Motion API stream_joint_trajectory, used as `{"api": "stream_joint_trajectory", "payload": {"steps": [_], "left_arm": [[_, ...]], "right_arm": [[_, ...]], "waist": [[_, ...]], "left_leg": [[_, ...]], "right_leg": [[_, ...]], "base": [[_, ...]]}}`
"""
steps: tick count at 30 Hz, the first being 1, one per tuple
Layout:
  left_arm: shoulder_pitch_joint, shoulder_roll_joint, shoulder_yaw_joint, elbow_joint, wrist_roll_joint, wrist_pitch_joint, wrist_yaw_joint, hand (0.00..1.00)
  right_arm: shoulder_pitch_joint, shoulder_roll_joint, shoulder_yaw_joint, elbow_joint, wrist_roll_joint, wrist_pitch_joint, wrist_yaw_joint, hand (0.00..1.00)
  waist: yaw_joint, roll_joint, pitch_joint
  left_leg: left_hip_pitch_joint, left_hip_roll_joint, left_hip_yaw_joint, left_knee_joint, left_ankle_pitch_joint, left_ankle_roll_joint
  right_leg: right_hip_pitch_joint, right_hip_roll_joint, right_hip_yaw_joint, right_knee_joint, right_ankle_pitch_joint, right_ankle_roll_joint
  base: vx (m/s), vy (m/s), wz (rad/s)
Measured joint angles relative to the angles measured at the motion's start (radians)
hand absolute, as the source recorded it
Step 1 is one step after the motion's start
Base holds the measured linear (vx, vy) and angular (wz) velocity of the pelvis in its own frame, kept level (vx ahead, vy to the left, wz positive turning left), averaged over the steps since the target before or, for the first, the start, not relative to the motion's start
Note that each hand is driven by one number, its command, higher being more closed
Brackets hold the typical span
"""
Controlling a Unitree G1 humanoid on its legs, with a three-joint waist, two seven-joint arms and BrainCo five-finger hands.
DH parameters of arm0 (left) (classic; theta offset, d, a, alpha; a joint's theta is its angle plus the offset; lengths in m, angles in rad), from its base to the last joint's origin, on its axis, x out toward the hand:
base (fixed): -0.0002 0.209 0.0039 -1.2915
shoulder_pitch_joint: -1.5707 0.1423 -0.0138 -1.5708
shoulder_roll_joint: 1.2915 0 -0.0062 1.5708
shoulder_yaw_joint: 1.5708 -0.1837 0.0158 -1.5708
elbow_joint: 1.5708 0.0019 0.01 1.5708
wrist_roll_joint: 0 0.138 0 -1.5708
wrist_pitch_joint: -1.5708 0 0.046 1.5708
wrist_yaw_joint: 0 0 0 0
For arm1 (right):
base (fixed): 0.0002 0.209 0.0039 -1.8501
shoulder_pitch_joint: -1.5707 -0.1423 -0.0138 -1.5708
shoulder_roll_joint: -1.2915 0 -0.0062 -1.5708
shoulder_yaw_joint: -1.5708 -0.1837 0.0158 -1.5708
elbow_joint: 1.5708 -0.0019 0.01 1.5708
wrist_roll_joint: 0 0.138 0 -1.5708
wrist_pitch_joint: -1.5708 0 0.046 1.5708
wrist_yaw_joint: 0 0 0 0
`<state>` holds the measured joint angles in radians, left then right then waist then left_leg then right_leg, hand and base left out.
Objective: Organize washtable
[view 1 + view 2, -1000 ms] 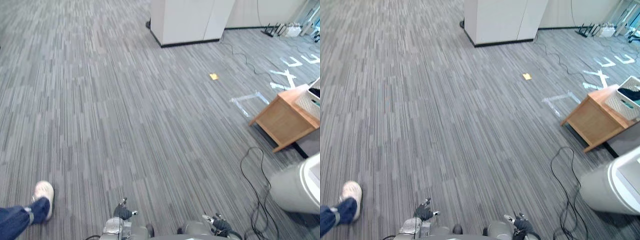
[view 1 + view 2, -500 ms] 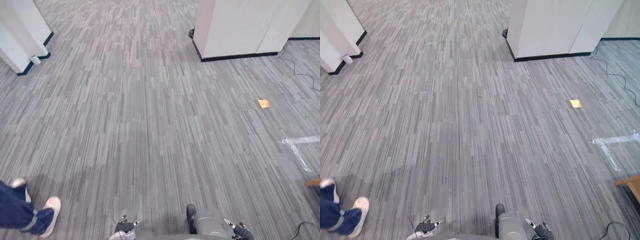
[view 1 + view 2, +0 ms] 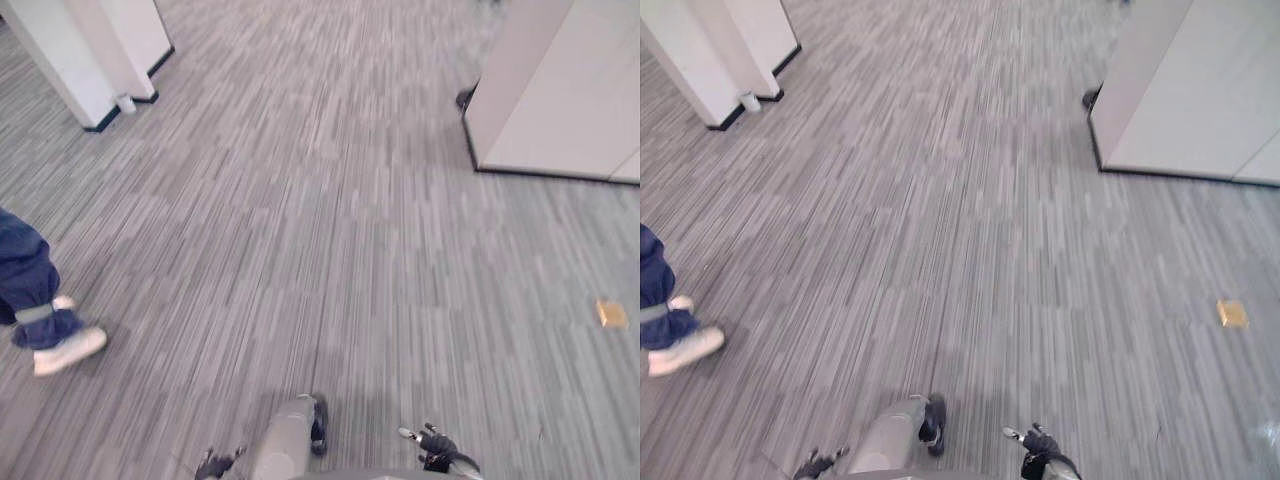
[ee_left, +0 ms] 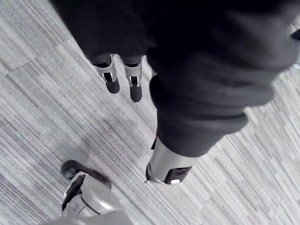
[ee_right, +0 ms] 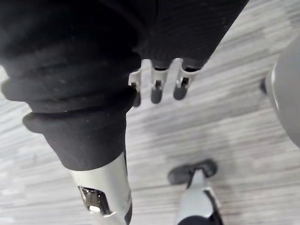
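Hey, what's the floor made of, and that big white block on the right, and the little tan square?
Floor: looks like low-pile carpet tile, matte, grey streaks in offset rectangular patches. White block: smooth painted or laminated panel, I can't tell which, with dark base trim. Tan square: flat, too small to judge, perhaps card or tape.

You have grey striped carpet floor point(image 3: 300, 230) under both hands. Well ahead and to the right of the fingers of your right hand point(image 3: 437, 447) lies 1 small orange patch point(image 3: 611, 313). A person's white shoe point(image 3: 68, 350) stands well left of the fingers of your left hand point(image 3: 215, 465).
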<state>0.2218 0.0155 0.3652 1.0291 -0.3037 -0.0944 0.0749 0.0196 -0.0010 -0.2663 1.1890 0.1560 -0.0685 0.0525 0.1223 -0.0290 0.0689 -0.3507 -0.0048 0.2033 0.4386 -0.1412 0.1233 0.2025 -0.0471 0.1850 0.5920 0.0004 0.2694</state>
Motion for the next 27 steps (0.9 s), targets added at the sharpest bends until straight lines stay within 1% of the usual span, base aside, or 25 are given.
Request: {"api": "stream_joint_trajectory", "payload": {"steps": [1,2,3,4,5,6,7,9,10,12,13,14,15,16,17,18,19,20,21,22,23,24,25,26,27], "left_arm": [[0.001,0.023,-0.006,0.004,0.000,0.006,0.000,0.00],[-0.003,0.057,-0.046,0.002,0.002,0.011,0.003,0.00],[-0.014,0.071,-0.100,-0.002,0.005,0.013,0.004,0.00],[-0.025,0.078,-0.161,-0.010,0.009,0.013,0.003,0.00],[-0.031,0.080,-0.191,-0.015,0.015,0.013,0.000,0.00],[-0.052,0.083,-0.240,-0.027,0.034,0.020,-0.009,0.00],[-0.069,0.085,-0.259,-0.036,0.043,0.026,-0.012,0.00],[-0.130,0.064,-0.302,-0.045,0.043,0.035,-0.029,0.00],[-0.149,0.048,-0.303,-0.045,0.050,0.039,-0.030,0.00],[-0.161,0.018,-0.277,-0.042,0.084,0.045,-0.027,0.00],[-0.146,-0.014,-0.240,-0.035,0.103,0.048,-0.021,0.00],[-0.145,-0.016,-0.230,-0.022,0.111,0.046,-0.015,0.00],[-0.138,-0.014,-0.197,0.004,0.124,0.043,-0.007,0.00],[-0.130,-0.030,-0.157,0.017,0.125,0.047,-0.006,0.00],[-0.132,-0.035,-0.137,0.025,0.125,0.050,-0.006,0.00],[-0.124,-0.047,-0.106,0.028,0.125,0.064,-0.005,0.00],[-0.113,-0.041,-0.081,0.040,0.116,0.072,-0.007,0.00],[-0.118,-0.031,-0.080,0.037,0.118,0.072,-0.008,0.00],[-0.119,-0.007,-0.092,0.027,0.120,0.067,-0.009,0.00],[-0.117,0.016,-0.101,-0.001,0.120,0.064,-0.010,0.00],[-0.116,0.024,-0.103,-0.011,0.119,0.059,-0.009,0.00],[-0.111,0.037,-0.119,-0.027,0.116,0.045,-0.009,0.00],[-0.110,0.040,-0.122,-0.034,0.116,0.044,-0.008,0.00],[-0.108,0.037,-0.137,-0.040,0.116,0.043,-0.008,0.00],[-0.101,0.031,-0.140,-0.043,0.114,0.040,-0.008,0.00]], "right_arm": [[0.001,0.013,0.000,0.000,0.000,-0.003,0.001,0.00],[0.012,0.009,-0.004,-0.003,0.000,-0.009,0.009,0.00],[0.025,-0.009,-0.015,-0.005,-0.007,-0.008,0.012,0.00],[0.054,-0.016,-0.049,-0.036,0.002,-0.008,0.016,0.00],[0.061,-0.021,-0.061,-0.061,-0.001,-0.013,0.015,0.00],[0.069,-0.030,-0.082,-0.100,-0.002,-0.016,0.015,0.00],[0.075,-0.033,-0.094,-0.115,-0.003,-0.017,0.015,0.00],[0.109,-0.030,-0.129,-0.134,-0.009,-0.009,0.010,0.00],[0.139,-0.025,-0.163,-0.135,-0.005,0.001,0.009,0.00],[0.149,-0.011,-0.200,-0.121,0.002,0.018,0.007,0.00],[0.168,-0.017,-0.197,-0.130,0.005,0.030,0.007,0.00],[0.180,-0.015,-0.197,-0.132,0.004,0.032,0.007,0.00],[0.198,-0.003,-0.215,-0.131,0.005,0.038,0.010,0.00],[0.209,-0.009,-0.257,-0.134,0.000,0.042,0.013,0.00],[0.205,-0.016,-0.275,-0.136,-0.002,0.044,0.014,0.00],[0.178,-0.036,-0.273,-0.138,-0.007,0.050,0.010,0.00],[0.147,-0.041,-0.239,-0.146,-0.010,0.051,0.008,0.00],[0.131,-0.043,-0.226,-0.143,-0.009,0.050,0.006,0.00],[0.097,-0.053,-0.175,-0.121,-0.003,0.050,-0.007,0.00],[0.077,-0.051,-0.116,-0.114,0.003,0.048,-0.014,0.00],[0.070,-0.049,-0.095,-0.115,0.006,0.045,-0.017,0.00],[0.047,-0.046,-0.072,-0.116,0.011,0.036,-0.021,0.00],[0.033,-0.046,-0.069,-0.117,0.011,0.032,-0.025,0.00],[0.004,-0.052,-0.068,-0.112,0.009,0.031,-0.029,0.00],[-0.011,-0.055,-0.062,-0.112,0.008,0.034,-0.030,0.00]], "waist": [[-0.014,-0.026,0.008],[-0.038,-0.059,0.001],[-0.061,-0.051,0.010],[-0.081,-0.027,0.016],[-0.093,-0.013,0.018],[-0.120,0.004,0.023],[-0.135,0.015,0.024],[-0.171,0.029,0.036],[-0.183,0.027,0.042],[-0.197,0.034,0.053],[-0.221,0.059,0.047],[-0.230,0.052,0.044],[-0.230,0.050,0.034],[-0.233,0.080,0.013],[-0.231,0.093,0.005],[-0.214,0.123,0.014],[-0.196,0.121,0.042],[-0.192,0.117,0.059],[-0.177,0.090,0.077],[-0.160,0.059,0.081],[-0.156,0.049,0.080],[-0.145,0.029,0.075],[-0.136,0.030,0.075],[-0.131,0.057,0.077],[-0.113,0.071,0.078]], "left_leg": [[0.020,-0.037,0.003,0.013,-0.019,-0.010],[0.080,-0.086,-0.023,-0.015,-0.050,-0.006],[0.166,-0.111,-0.060,-0.063,-0.068,0.006],[0.266,-0.119,-0.093,-0.138,-0.072,0.009],[0.312,-0.119,-0.114,-0.174,-0.072,0.010],[0.384,-0.116,-0.157,-0.231,-0.076,0.012],[0.419,-0.116,-0.181,-0.250,-0.084,0.011],[0.499,-0.102,-0.257,-0.274,-0.131,-0.014],[0.544,-0.089,-0.284,-0.283,-0.165,-0.018],[0.634,-0.065,-0.317,-0.298,-0.228,-0.036],[0.698,-0.013,-0.333,-0.306,-0.262,-0.060],[0.705,-0.003,-0.334,-0.266,-0.271,-0.077],[0.675,0.028,-0.346,-0.085,-0.293,-0.118],[0.583,0.065,-0.353,0.150,-0.241,-0.188],[0.532,0.083,-0.354,0.259,-0.157,-0.200],[0.461,0.096,-0.332,0.405,0.154,-0.182],[0.405,0.117,-0.277,0.530,0.278,-0.153],[0.375,0.134,-0.249,0.603,0.219,-0.117],[0.310,0.145,-0.190,0.699,0.103,-0.077],[0.236,0.134,-0.165,0.715,0.015,-0.066],[0.195,0.126,-0.160,0.698,-0.014,-0.066],[0.099,0.101,-0.163,0.610,-0.066,-0.087],[0.054,0.091,-0.167,0.545,-0.080,-0.104],[-0.016,0.070,-0.196,0.339,-0.081,-0.118],[-0.052,0.029,-0.230,0.070,-0.038,-0.169]], "right_leg": [[-0.036,-0.004,0.028,0.122,0.029,0.006],[-0.143,-0.005,0.018,0.343,0.024,0.004],[-0.237,-0.011,-0.048,0.481,-0.006,-0.018],[-0.331,-0.022,-0.128,0.548,-0.062,-0.079],[-0.382,-0.026,-0.171,0.556,-0.096,-0.126],[-0.479,-0.028,-0.228,0.532,-0.162,-0.187],[-0.526,-0.029,-0.244,0.499,-0.184,-0.196],[-0.635,-0.044,-0.274,0.187,-0.197,-0.195],[-0.643,-0.054,-0.277,-0.107,-0.141,-0.194],[-0.654,-0.066,-0.281,-0.431,-0.060,-0.194],[-0.675,-0.052,-0.302,-0.443,-0.064,-0.207],[-0.682,-0.049,-0.304,-0.411,-0.067,-0.218],[-0.681,-0.016,-0.297,-0.356,0.027,-0.261],[-0.679,0.023,-0.307,-0.314,0.155,-0.294],[-0.679,0.051,-0.312,-0.291,0.168,-0.293],[-0.636,0.119,-0.294,-0.280,0.117,-0.324],[-0.540,0.169,-0.240,-0.322,0.086,-0.356],[-0.486,0.185,-0.219,-0.342,0.077,-0.369],[-0.384,0.203,-0.167,-0.373,0.060,-0.393],[-0.288,0.201,-0.114,-0.409,0.038,-0.424],[-0.250,0.199,-0.092,-0.424,0.022,-0.442],[-0.190,0.190,-0.047,-0.441,-0.042,-0.435],[-0.167,0.187,-0.030,-0.445,-0.080,-0.412],[-0.126,0.195,-0.004,-0.446,-0.122,-0.414],[-0.080,0.191,0.027,-0.446,-0.171,-0.417]], "base": [[0.52,0.122,0.34],[0.54,0.066,0.79],[0.66,0.044,0.87],[0.54,0.054,0.62],[0.56,0.048,0.65],[0.44,0.024,0.61],[0.70,-0.056,1.02],[0.65,-0.130,1.23],[0.53,-0.147,0.93],[0.78,-0.277,0.62],[0.87,-0.314,0.63],[1.16,-0.455,0.61],[1.01,-0.406,0.36],[1.00,-0.424,0.17],[0.96,-0.393,-0.46],[1.14,-0.456,-1.11],[1.12,-0.438,-1.28],[0.87,-0.305,-1.19],[0.81,-0.247,-0.94],[0.79,-0.218,-0.91],[0.77,-0.165,-0.84],[0.61,-0.092,-0.66],[0.75,-0.073,-0.76],[0.74,0.008,-0.65],[1.03,0.097,-0.88]]}}
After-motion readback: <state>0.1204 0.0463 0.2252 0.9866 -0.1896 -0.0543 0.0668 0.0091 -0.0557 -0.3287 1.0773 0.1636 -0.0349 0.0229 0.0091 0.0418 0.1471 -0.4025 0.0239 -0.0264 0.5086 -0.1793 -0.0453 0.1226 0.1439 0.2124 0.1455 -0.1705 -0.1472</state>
